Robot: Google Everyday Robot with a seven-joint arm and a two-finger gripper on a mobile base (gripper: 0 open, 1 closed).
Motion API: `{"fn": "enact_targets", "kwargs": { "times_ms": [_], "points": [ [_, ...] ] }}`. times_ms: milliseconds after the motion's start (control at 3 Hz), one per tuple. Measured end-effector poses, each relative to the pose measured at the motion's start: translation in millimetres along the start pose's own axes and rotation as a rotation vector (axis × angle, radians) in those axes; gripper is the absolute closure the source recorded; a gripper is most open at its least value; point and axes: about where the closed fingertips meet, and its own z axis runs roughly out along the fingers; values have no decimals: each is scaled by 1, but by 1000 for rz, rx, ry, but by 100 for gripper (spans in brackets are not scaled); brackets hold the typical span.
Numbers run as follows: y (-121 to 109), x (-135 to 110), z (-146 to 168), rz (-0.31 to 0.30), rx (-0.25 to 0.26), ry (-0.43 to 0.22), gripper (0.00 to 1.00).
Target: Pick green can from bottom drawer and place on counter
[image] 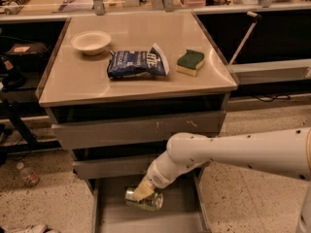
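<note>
Camera view, with the counter taken as reference. A white bowl is seen toward the counter's back-left corner. A blue chip bag is seen near its middle and a green-topped sponge toward its right side. A bare strip is left along its front, so a set-down spot is judged available there.

Below the counter, the two upper drawers are pushed further in than the bottom drawer. That drawer is pulled out past the counter's front edge, which is why its floor can be reached from above. The green can is found held in the gripper above that floor, below the counter's front edge and roughly centred.

The arm is brought in from the right and angled down beneath the counter's front, so the drawers above are cleared. The gripper is set on the can's upper side, overlapping it. It is clenched on the can.

Step judged: lifting. The lift up to the counter is not yet done.
</note>
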Motion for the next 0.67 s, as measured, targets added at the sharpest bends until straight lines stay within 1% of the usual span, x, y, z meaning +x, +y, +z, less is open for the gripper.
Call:
{"fn": "enact_targets", "kwargs": {
  "times_ms": [333, 667],
  "points": [
    [1, -9, -11, -13, 23, -8, 100],
    [2, -17, -19, -23, 29, -8, 100]
  ]
}}
